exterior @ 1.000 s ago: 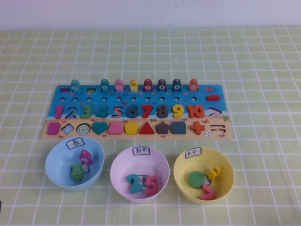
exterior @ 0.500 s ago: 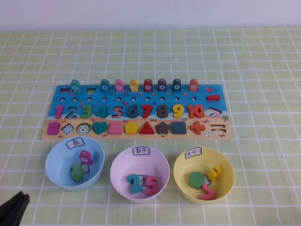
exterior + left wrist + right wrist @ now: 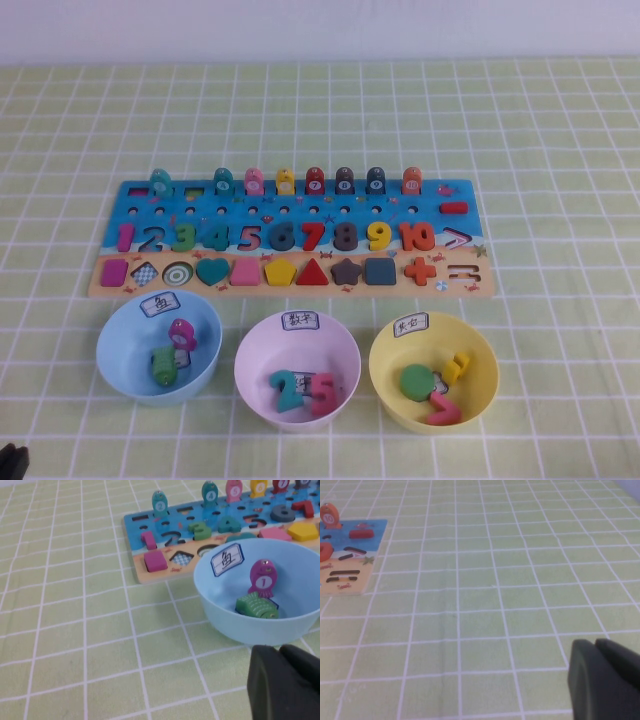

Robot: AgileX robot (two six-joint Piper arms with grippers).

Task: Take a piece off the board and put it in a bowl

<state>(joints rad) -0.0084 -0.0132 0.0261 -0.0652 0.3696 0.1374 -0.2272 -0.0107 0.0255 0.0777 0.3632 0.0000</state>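
Note:
The green piece (image 3: pixel 163 366) lies in the light blue bowl (image 3: pixel 110 335) next to a pink token (image 3: pixel 182 333). The left wrist view shows them too: the piece (image 3: pixel 256 606), the bowl (image 3: pixel 225 620) and the pink token (image 3: pixel 262 577). The board (image 3: pixel 480 283) lies behind the bowls, with a row of upright tokens along its far edge, two of them teal (image 3: pixel 161 182). My left gripper (image 3: pixel 12 460) is shut and empty at the table's near left corner; in its wrist view (image 3: pixel 279 650) it sits just short of the bowl. My right gripper (image 3: pixel 594 642) is shut and empty over bare cloth, out of the high view.
A pale pink bowl (image 3: pixel 250 350) with number pieces and a yellow bowl (image 3: pixel 480 345) with several pieces stand in a row to the right of the blue bowl. A green checked cloth (image 3: pixel 560 130) covers the table. The board's right end (image 3: pixel 350 555) shows in the right wrist view.
My left gripper showed larger at the near left corner half a second ago and has moved down, leaving a sliver in view. The pieces and bowls have not moved.

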